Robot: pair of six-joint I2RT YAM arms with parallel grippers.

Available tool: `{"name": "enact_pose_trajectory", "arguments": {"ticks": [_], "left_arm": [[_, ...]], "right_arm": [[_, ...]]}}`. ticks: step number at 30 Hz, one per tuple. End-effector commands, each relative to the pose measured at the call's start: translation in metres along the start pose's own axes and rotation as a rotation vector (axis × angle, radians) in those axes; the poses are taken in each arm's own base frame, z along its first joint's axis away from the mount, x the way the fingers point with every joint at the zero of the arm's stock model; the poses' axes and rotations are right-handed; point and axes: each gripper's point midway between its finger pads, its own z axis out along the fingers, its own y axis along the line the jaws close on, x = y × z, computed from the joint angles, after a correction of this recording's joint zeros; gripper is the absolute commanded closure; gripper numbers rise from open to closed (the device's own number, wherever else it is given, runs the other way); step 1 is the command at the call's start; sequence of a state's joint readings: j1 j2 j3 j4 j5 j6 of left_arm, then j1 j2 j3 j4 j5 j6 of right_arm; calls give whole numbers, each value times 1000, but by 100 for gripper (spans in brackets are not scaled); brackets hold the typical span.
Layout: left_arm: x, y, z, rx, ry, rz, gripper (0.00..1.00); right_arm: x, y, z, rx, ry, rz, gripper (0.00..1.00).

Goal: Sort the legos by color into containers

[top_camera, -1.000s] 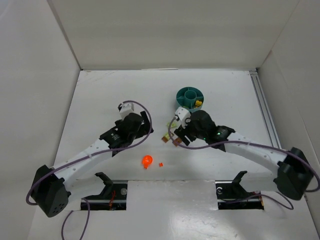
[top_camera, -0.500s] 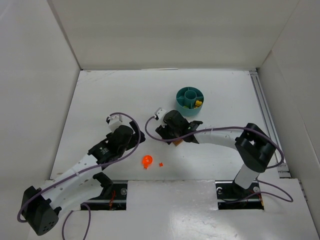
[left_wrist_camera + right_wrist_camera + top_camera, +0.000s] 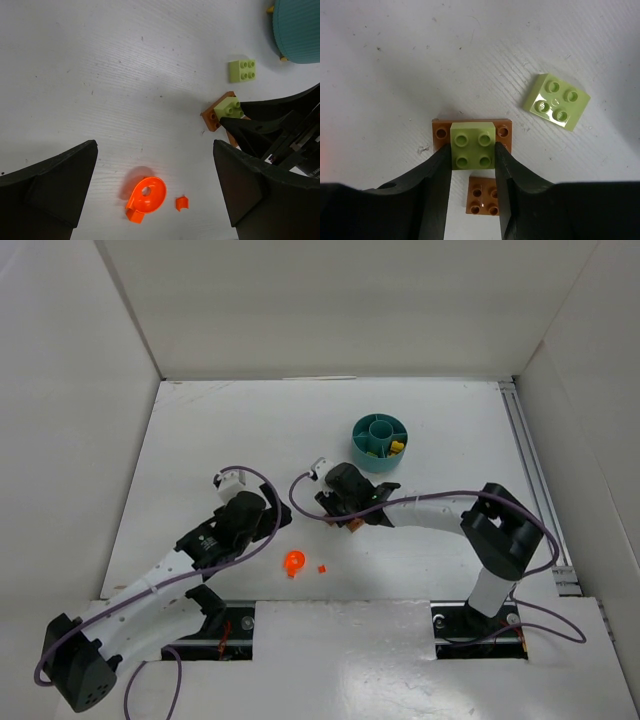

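Note:
In the right wrist view a pale green lego (image 3: 472,144) sits on a brown plate (image 3: 440,133). My right gripper (image 3: 472,151) is shut on the green lego, one finger pressed on each side. A small brown lego (image 3: 481,195) lies between the fingers, lower down. A second pale green lego (image 3: 556,101) lies loose to the right. My left gripper (image 3: 154,146) is open above an orange roundish lego (image 3: 146,196) and a tiny orange bit (image 3: 182,202). The teal tub of containers (image 3: 380,440) stands behind the right gripper (image 3: 345,512), with yellow legos (image 3: 396,447) in one wedge.
White walls close in the table on the left, back and right. A metal rail (image 3: 530,470) runs along the right side. The arm bases and two black mounts (image 3: 215,605) sit at the near edge.
My right arm swung left over the green and brown legos and its jaws closed on the green one. My left arm drew back toward the near left, still open.

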State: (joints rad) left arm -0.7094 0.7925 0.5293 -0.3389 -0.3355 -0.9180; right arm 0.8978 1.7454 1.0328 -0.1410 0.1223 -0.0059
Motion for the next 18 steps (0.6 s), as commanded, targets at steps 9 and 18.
{"name": "enact_pose_trajectory", "arguments": {"ticks": [9, 18], "left_arm": [[1, -54, -15, 362, -8, 94, 5], [1, -112, -62, 794, -41, 164, 18]], "right_arm": [[-83, 9, -90, -163, -324, 48, 82], [-87, 39, -112, -418, -358, 32, 85]]}}
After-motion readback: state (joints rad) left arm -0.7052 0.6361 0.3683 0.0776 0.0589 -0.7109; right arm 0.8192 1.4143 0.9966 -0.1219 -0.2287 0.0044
